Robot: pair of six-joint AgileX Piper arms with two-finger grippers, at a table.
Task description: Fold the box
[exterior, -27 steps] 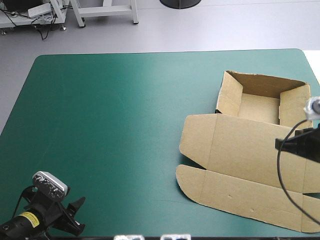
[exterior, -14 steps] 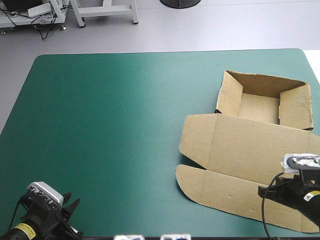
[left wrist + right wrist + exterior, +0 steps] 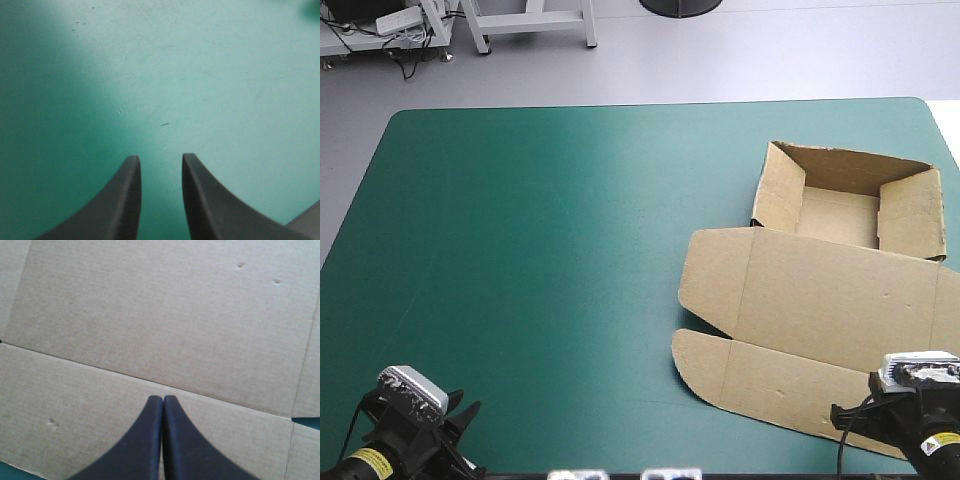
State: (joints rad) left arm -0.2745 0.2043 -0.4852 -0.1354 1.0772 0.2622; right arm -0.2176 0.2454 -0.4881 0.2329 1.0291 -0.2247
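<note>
You have the brown box [image 3: 820, 290] on the teal-green cover [image 3: 550, 260], its tray open with walls raised at the far end and its lid lying flat on the near side of the tray. Your right gripper [image 3: 163, 398] is over the lid's near panel, black fingers pressed tip to tip. Your left gripper [image 3: 159, 159] is well apart to the box's left over bare cover, fingers parted.

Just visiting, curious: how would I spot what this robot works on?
Look at the right half of the teal-green table cover. There lies a brown cardboard box: an open tray with raised walls, its lid flat toward the near edge. Nothing else there is brown.
</note>
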